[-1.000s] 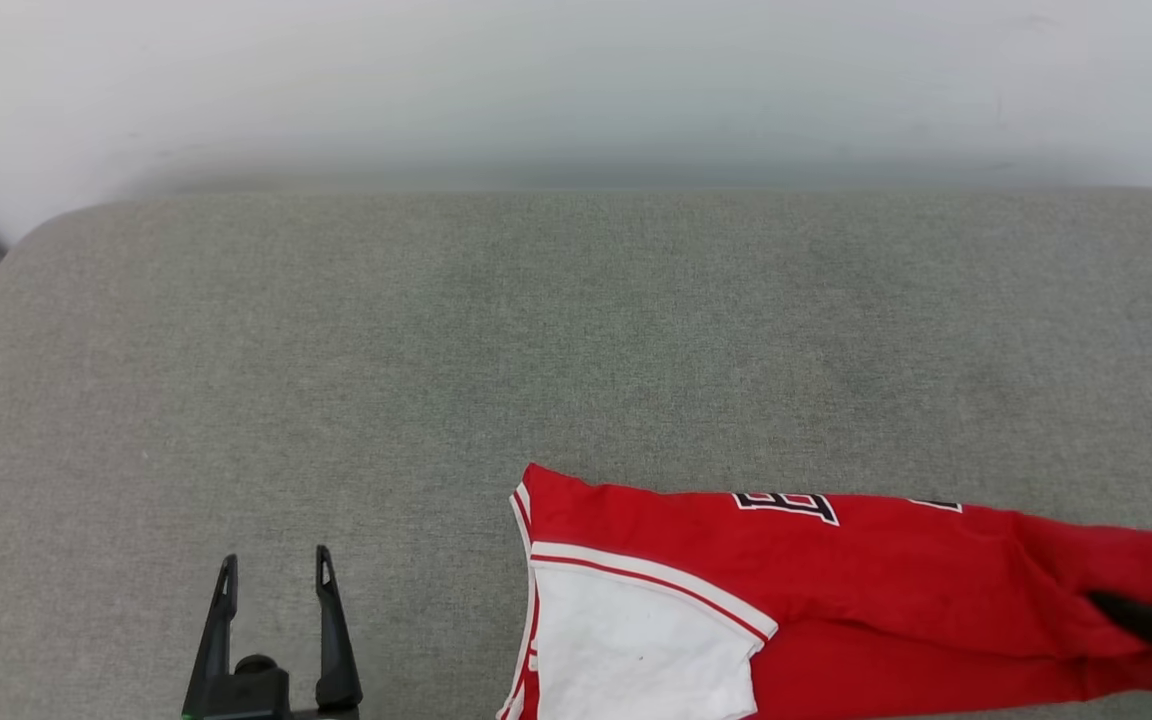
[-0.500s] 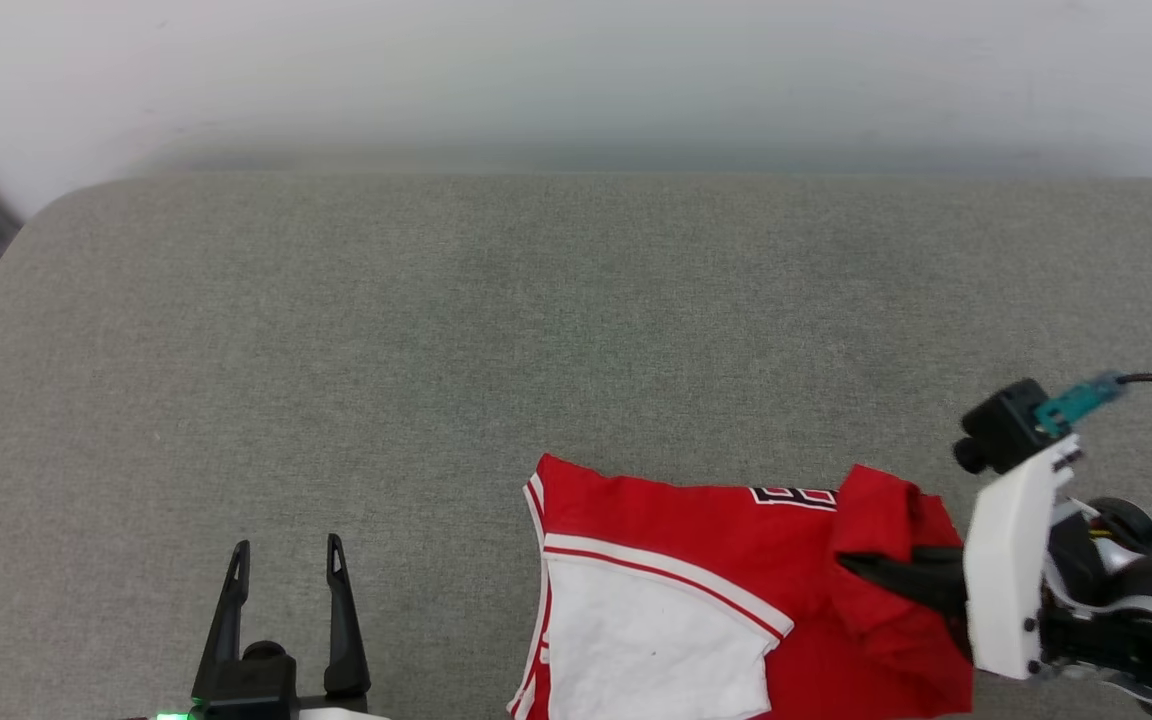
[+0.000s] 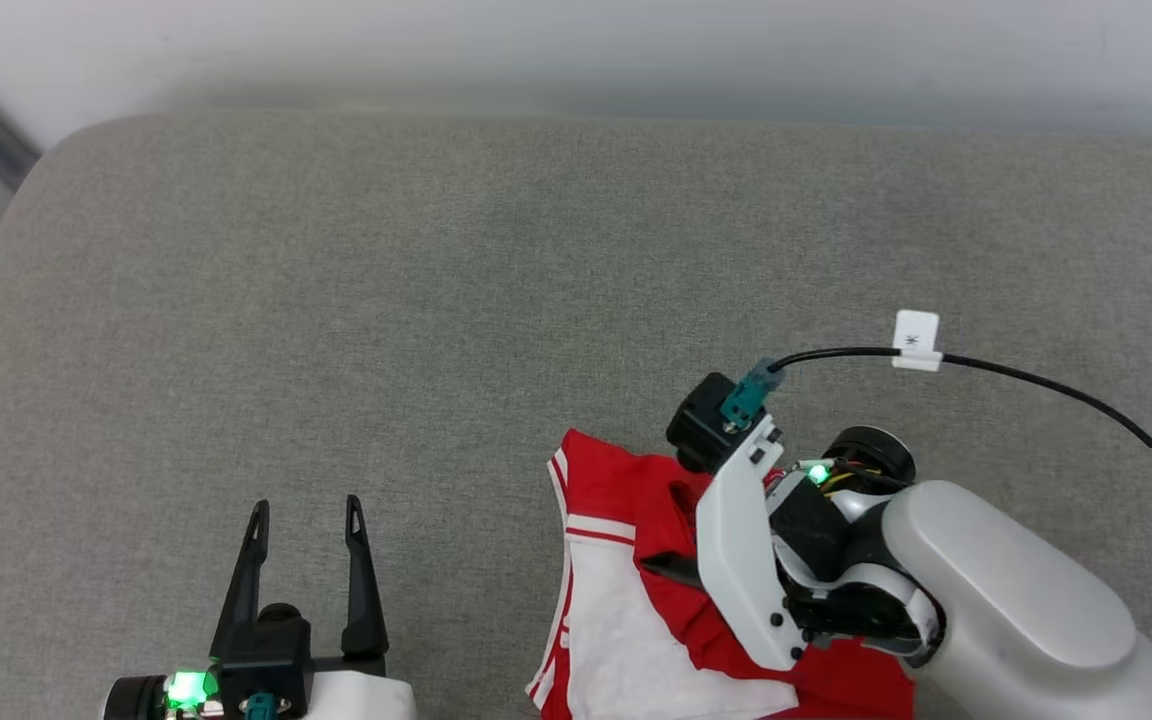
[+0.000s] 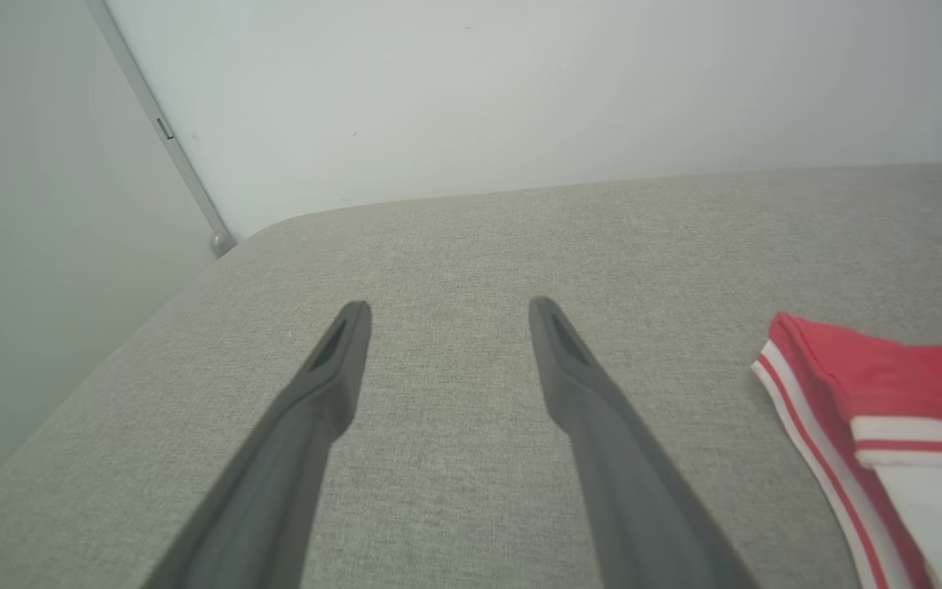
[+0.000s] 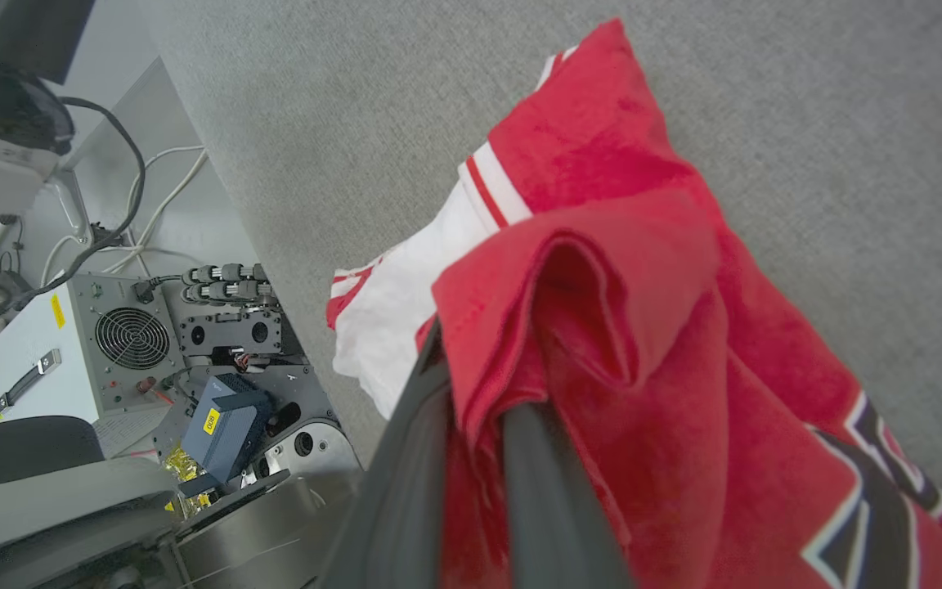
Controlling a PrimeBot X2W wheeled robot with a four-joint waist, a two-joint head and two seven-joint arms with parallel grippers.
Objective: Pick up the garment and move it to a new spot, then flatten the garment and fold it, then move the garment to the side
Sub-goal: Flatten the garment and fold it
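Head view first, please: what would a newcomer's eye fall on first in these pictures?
The red jersey-style soft fabric shirt with a white sleeve lies bunched at the lower right of the grey upholstered surface, pinched by the right end effector. The left end effector hovers open at lower left, apart from it.

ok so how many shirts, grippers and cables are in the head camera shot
shirt: 1, red and white, bunched on the grey cushion
grippers: 2, the left gripper open and apart from the shirt, the right gripper shut on the shirt
cable: 1, black, running to the right wrist
total: 4
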